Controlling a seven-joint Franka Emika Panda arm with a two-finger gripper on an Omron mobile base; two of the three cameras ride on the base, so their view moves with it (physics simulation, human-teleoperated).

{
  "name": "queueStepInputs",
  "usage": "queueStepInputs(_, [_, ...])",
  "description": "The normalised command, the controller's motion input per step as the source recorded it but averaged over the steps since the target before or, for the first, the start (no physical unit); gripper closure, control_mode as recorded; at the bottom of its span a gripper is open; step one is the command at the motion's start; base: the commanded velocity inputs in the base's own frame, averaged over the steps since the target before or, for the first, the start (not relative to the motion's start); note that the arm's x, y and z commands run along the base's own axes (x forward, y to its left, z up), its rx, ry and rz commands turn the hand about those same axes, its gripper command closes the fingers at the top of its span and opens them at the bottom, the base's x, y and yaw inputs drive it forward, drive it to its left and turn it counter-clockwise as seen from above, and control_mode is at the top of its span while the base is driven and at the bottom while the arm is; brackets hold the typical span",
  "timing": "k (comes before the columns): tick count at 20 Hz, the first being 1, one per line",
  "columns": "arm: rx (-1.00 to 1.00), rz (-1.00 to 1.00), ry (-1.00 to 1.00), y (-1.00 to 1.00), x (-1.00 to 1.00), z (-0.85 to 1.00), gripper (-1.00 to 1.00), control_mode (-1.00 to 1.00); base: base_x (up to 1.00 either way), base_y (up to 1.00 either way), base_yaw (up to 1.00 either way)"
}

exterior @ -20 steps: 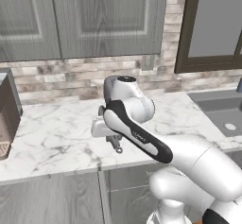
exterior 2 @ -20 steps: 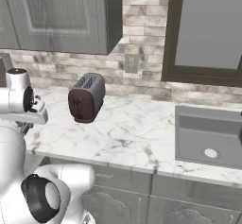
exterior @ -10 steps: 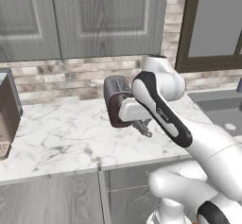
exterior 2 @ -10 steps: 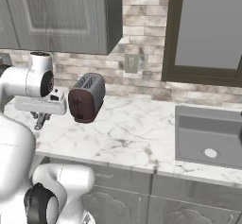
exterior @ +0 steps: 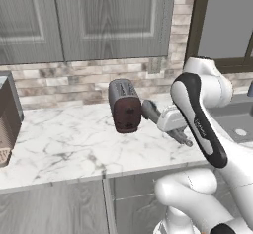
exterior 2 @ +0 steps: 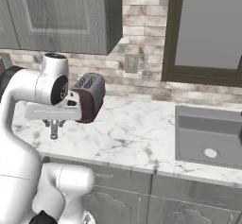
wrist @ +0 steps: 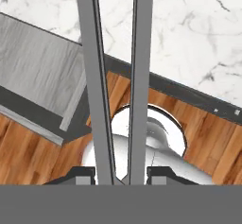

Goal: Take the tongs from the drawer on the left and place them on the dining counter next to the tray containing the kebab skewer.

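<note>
I'm watching the gripper (wrist: 121, 178) carrying the tongs (wrist: 116, 76), and in the hand view the two narrow grey metal arms are running from the bottom centre straight up to the top edge of the frame, with a dark finger tip (wrist: 80, 175) pressing in on either side of them near their lower end. So the jaws are standing narrowly apart and clamped on the tongs. In the left base view the gripper (exterior: 173, 124) is hanging right of centre, just beside a dark toaster (exterior: 125, 104) that is sitting on the marble worktop (exterior: 59, 144); in the right base view the tongs (exterior 2: 54, 131) are poking down a little below the hand at centre left.

The drawer (wrist: 42, 83) is showing at the left of the hand view, its grey wood-grain face below and behind the tongs, and I judge the pick as already done.

I'm judging these tongs as light, stiff and smooth, so likely slippery in a two-finger pinch. The arms are springy sideways, so squeezing them where they lie close together is looking sensible, as any hold further out may let them flex or pivot. I'm expecting a long carry before setting them down.
</note>
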Motion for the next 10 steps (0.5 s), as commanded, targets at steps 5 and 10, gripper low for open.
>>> queueStepInputs(5, [0.02,0.00,-0.11,-0.33,-0.44,0.37,1.00,-1.00,0.00,0.00,0.00])
queueStepInputs(10, [0.00,0.00,0.00,-0.11,-0.12,0.51,1.00,-1.00,0.00,0.00,0.00])
